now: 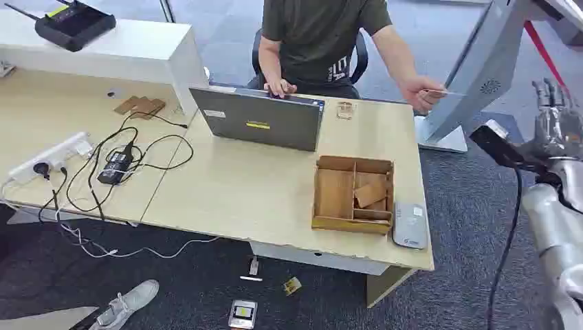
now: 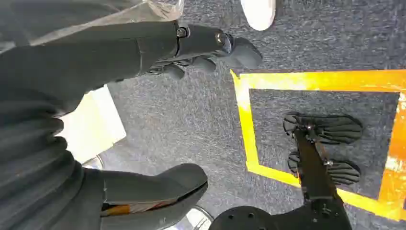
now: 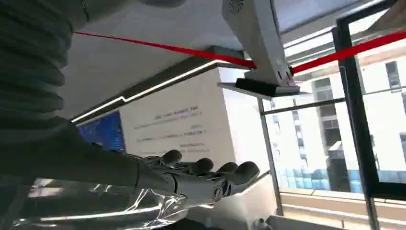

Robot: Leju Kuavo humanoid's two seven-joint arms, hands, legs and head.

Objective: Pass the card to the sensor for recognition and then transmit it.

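My right hand (image 1: 558, 117) is raised off the worktop's (image 1: 275, 185) far right corner, fingers (image 3: 206, 167) up, spread and holding nothing, ready to take a card. The card (image 1: 445, 92) is not with me: a seated person's hand (image 1: 421, 92) pinches it, held out toward my fingers, on the left side of the grey kiosk (image 1: 481, 69). I judge the kiosk to be the sensor, since the card is offered right beside it, but I cannot tell where its reading face is.

My left hand (image 2: 191, 48) hangs low over the carpet, fingers loosely curled, thumb apart, nothing in it. It plays no part for now.

Room: open air between my right fingers and the card, with no worktop items in the path. The kiosk's slanted column stands close beyond my fingers, so the reach is tight on that side. A black cable (image 1: 512, 227) hangs by my right arm and could snag. The laptop (image 1: 261, 118), the tray (image 1: 352, 196) and a grey device (image 1: 410, 225) at the worktop edge sit well to my fingers' left.

Handover not yet done.
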